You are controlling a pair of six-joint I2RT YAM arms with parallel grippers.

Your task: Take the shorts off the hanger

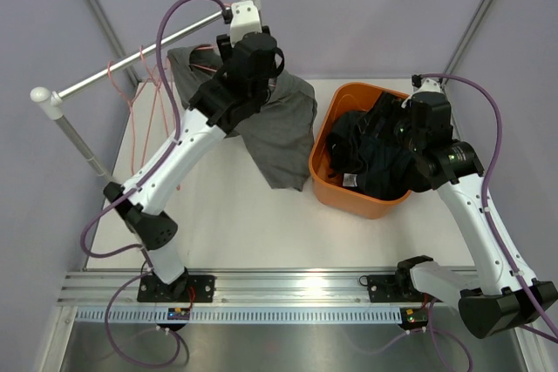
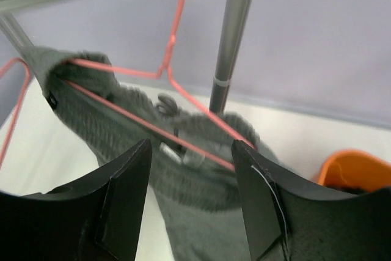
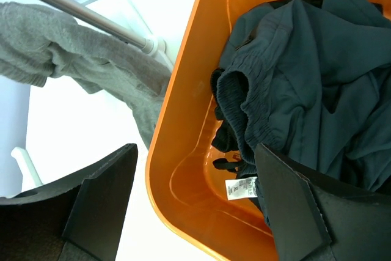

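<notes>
The left hand (image 2: 190, 151), fingers apart, faces the mid-grey shorts (image 2: 201, 224) on the pink hanger (image 2: 174, 41); the right hand (image 3: 195, 151), also spread, hangs over the orange basket (image 3: 183, 59) holding navy shorts (image 3: 305, 59).

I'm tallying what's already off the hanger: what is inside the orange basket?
Dark navy shorts lie on top, black shorts partly under them, a white label showing. The floor of the orange basket under them is covered; anything more is hidden.

The right gripper (image 3: 195, 154) hangs over the orange basket (image 3: 177, 175), jaws spread wide. Dark navy shorts (image 3: 305, 84) are heaped inside (a white label (image 3: 241, 187) showing) and, beyond the rim, grey shorts (image 3: 85, 59) drape beside a metal rod (image 3: 85, 9).
</notes>
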